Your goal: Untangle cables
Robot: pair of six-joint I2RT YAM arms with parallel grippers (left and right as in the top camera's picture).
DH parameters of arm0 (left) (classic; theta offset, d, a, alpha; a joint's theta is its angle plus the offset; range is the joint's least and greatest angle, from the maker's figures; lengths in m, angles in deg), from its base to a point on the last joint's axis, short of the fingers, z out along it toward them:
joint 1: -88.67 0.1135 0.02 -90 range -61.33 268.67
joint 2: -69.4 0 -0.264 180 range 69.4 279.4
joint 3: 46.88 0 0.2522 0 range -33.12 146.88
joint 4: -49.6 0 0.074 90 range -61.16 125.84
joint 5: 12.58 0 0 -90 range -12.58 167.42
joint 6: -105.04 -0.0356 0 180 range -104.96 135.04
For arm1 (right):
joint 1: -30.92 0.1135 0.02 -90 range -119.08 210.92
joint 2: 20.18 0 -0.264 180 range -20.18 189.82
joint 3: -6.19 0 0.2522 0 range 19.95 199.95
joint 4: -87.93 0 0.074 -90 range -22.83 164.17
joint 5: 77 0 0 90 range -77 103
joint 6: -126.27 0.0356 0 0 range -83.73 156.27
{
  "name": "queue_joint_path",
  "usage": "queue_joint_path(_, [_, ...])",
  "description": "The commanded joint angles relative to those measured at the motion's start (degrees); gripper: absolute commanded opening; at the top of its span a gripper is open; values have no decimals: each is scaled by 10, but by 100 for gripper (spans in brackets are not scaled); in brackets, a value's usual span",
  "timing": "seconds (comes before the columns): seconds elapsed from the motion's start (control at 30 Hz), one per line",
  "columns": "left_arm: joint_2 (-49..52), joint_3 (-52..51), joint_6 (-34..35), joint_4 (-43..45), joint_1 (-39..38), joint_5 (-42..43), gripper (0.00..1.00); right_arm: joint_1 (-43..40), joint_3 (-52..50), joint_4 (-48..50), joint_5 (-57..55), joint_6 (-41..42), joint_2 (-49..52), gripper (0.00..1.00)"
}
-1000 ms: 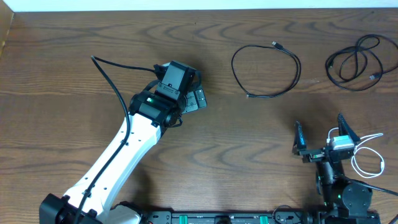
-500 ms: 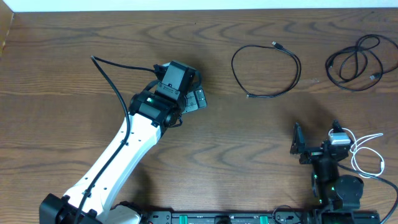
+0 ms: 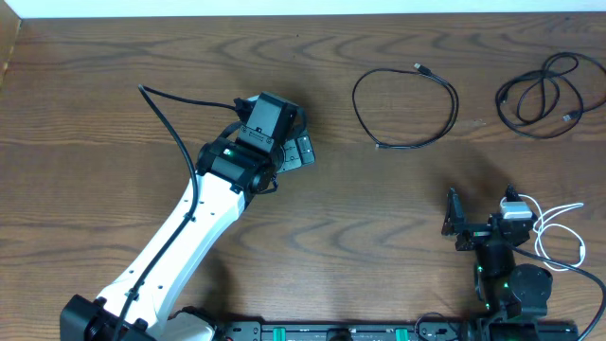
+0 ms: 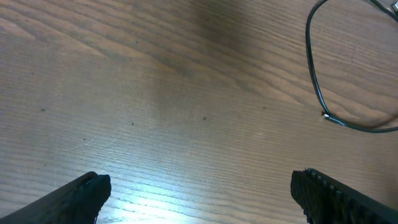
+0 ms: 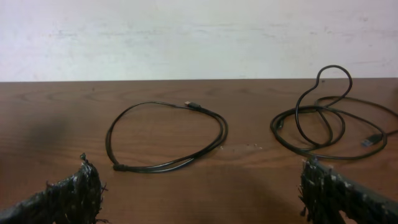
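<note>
One black cable (image 3: 356, 102) lies as a single open loop at the back centre; it also shows in the left wrist view (image 4: 313, 81) and the right wrist view (image 5: 222, 132). A second black cable (image 3: 499, 99) lies in overlapping loops at the back right, and also shows in the right wrist view (image 5: 296, 118). A white cable (image 3: 540, 248) lies looped beside the right arm's base. My left gripper (image 3: 305, 152) is open and empty over bare wood, left of the single loop. My right gripper (image 3: 483, 210) is open and empty near the front right, facing both black cables.
A thick black cord (image 3: 166, 118) runs along the left arm. The table's back edge meets a white wall (image 5: 199, 37). Bare wood (image 4: 186, 106) lies under the left gripper.
The right gripper has tilted and drawn back slightly toward its base. The left arm and the cables have not moved.
</note>
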Motion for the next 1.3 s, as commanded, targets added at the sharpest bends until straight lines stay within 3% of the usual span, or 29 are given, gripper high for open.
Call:
queue_joint_path(0.0, [-2, 0, 3, 0, 0, -7, 100, 3, -1, -3, -6, 9, -3, 99])
queue_joint_path(0.2, [-2, 0, 3, 0, 0, -8, 99, 3, -1, -3, -6, 9, -3, 99])
queue_joint_path(0.4, [-24, -1, -88, -44, 8, -27, 99, 3, -1, -3, -6, 9, -3, 99])
queue_joint_path(0.6, [-64, -47, -198, -23, 21, -36, 100, 3, -1, -3, -6, 9, -3, 99])
queue_joint_path(0.9, [-262, -260, -205, 126, 69, -65, 99, 3, -1, -3, -6, 9, -3, 99])
queue_joint_path(1.27, [-508, -424, -205, 176, 176, -35, 100, 3, -1, -3, -6, 9, -3, 99])
